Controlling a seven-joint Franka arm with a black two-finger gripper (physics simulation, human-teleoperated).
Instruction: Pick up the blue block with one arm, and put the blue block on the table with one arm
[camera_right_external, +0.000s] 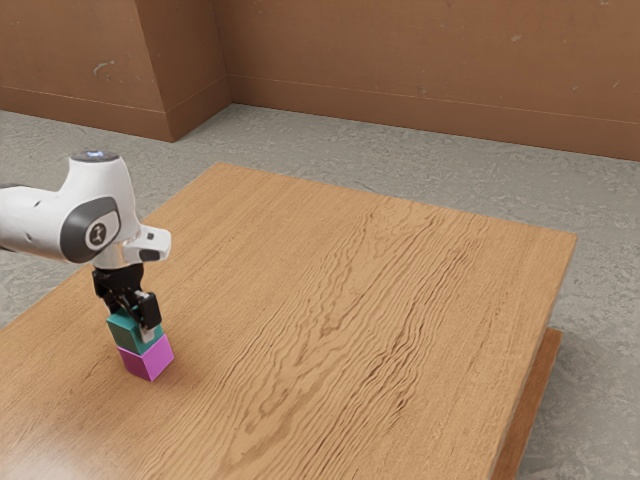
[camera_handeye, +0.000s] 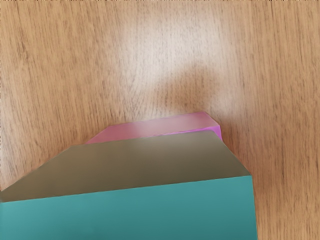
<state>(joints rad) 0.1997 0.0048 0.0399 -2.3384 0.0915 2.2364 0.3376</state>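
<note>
The black gripper (camera_right_external: 137, 312) points down at the teal-blue block (camera_right_external: 129, 331), its lower end overlapping the block's upper part. That blue block is directly above a magenta block (camera_right_external: 147, 359), and the two look in contact. The magenta one rests on the wooden table (camera_right_external: 330, 300). In the wrist view the blue block (camera_handeye: 135, 210) looms large just under my hand, with part of the magenta block (camera_handeye: 160, 126) visible beyond it. The block's far side is hidden, and whether my gripper holds it cannot be made out.
The table's far edge runs below a brown wall (camera_right_external: 430, 70), with grey floor (camera_right_external: 370, 160) between them. Bare wood stretches from the blocks toward the exterior view's right. The near side of the table runs out of the exterior view.
</note>
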